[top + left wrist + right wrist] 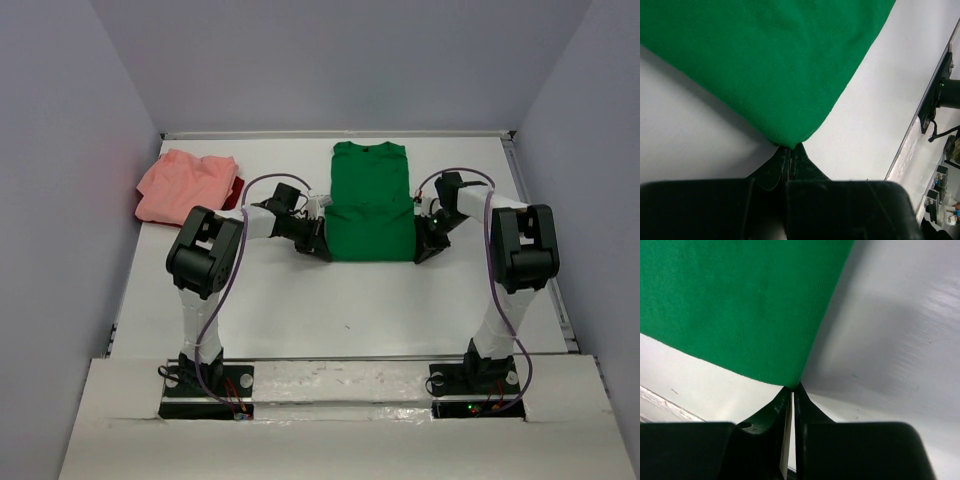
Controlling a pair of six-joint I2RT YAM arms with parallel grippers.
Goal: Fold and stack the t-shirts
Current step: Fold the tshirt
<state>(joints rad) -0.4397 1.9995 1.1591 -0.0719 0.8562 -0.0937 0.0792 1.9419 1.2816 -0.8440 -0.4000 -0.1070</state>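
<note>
**Both hem corners of green shirt pinched, lift-and-fold comes next**

Step in hand, my read: the grasp for the crosswise fold of the green shirt. It lies flat on the white table between the two grippers. The hem is at their fingertips and the collar is on the far side of them. The outline is a long rectangle with no sleeves sticking out.

- Left gripper: fingers pressed together on one hem corner. Cloth fans out ahead and left of the tips, with bare table to their right.
- Right gripper: fingers closed to a thin slit on the other hem corner. Cloth lies ahead and left, with bare table to the right.

Next move likely calls for:
- raising both corners together, at matched height and pace
- carrying them forward toward the collar with the hem taut between the grippers
- laying edge on edge, then letting go

Risk: each pinch holds only the very tip of a corner, so the cloth could slip out, and uneven travel would skew the fold.

Materials: the shirt is a fine matte knit, limp, mostly smooth with faint creases mid-body. The table is smooth and slightly glossy.

The pink shirt lies folded well off to the left of the left gripper, beyond it. Dark red cloth touches its edge. Both are already folded.
</note>
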